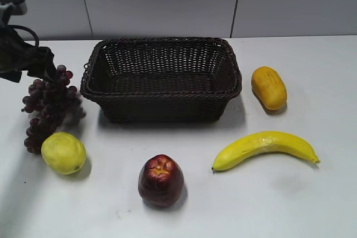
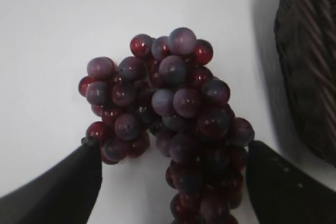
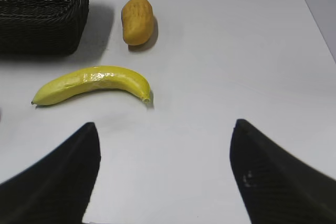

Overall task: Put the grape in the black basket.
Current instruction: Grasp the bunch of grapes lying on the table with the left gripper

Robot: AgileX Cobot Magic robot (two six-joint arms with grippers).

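The grape [image 1: 47,107], a long dark purple-red bunch, lies on the white table left of the black basket [image 1: 162,96]. My left gripper [image 1: 38,65] is at the bunch's far end. In the left wrist view the left gripper [image 2: 170,156] is open, with its two black fingers on either side of the grape [image 2: 173,103], close to or touching the outer berries. The basket's woven wall [image 2: 310,66] shows at the right edge. My right gripper [image 3: 165,135] is open and empty above bare table; it does not show in the exterior view.
A lemon [image 1: 63,153] sits at the near end of the bunch. A dark red apple [image 1: 160,180] is at the front centre. A banana [image 1: 262,147] and an orange-yellow fruit [image 1: 268,87] lie right of the basket, and both show in the right wrist view.
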